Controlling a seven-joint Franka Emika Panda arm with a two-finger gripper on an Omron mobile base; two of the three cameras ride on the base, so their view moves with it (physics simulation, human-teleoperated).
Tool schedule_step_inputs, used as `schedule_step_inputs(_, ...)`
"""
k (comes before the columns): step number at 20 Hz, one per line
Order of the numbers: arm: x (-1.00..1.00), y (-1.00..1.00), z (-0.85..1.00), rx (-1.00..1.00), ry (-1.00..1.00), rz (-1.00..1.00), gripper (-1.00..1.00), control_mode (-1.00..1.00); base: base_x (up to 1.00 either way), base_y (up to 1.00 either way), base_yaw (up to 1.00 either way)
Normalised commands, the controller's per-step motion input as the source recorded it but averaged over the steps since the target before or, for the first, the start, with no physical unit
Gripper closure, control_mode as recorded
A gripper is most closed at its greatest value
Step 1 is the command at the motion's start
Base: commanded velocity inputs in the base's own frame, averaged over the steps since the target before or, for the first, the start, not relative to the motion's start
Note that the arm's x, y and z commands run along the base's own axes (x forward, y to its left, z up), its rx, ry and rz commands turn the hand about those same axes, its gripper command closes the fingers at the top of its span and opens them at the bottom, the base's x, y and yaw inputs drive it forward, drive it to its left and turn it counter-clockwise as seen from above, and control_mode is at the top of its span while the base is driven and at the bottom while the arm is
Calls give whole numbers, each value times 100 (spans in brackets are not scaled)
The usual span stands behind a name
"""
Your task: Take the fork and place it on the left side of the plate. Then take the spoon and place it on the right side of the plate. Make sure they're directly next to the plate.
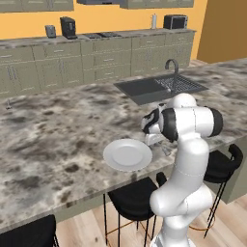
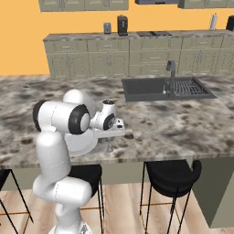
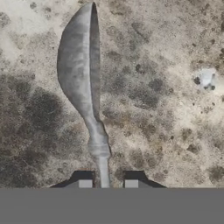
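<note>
Gripper [image 3: 106, 183] open around spoon [image 3: 81, 74] handle, hovering over marbled counter [image 1: 48, 140] just right of plate [image 1: 128, 154].

Plate [image 1: 127, 154] sits a little way off claw's [image 3: 105, 183] left; countertop [image 1: 58, 125] beyond open.

Spoon [image 3: 78, 70] right of plate [image 1: 127, 155]

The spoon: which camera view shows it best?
The hand view: the spoon appears large there, bowl ahead, its handle running down between the gripper fingertips. In the left and right base views it is only a small sliver under the hand, beside the plate.
</note>
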Motion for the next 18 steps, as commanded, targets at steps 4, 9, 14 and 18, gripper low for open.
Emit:
schedule_step_inputs(4,-6,0,28,1,-1,0,-100,-100,0,0,0)
schedule_step_inputs(9,-18,0,73,0,-3,0,-100,-100,0,0,0)
schedule_step_inputs(14,-23,0,98,0,-6,0,-100,-100,0,0,0)
schedule_step_inputs(18,-78,1,91,0,-6,0,-100,-100,0,0,0)
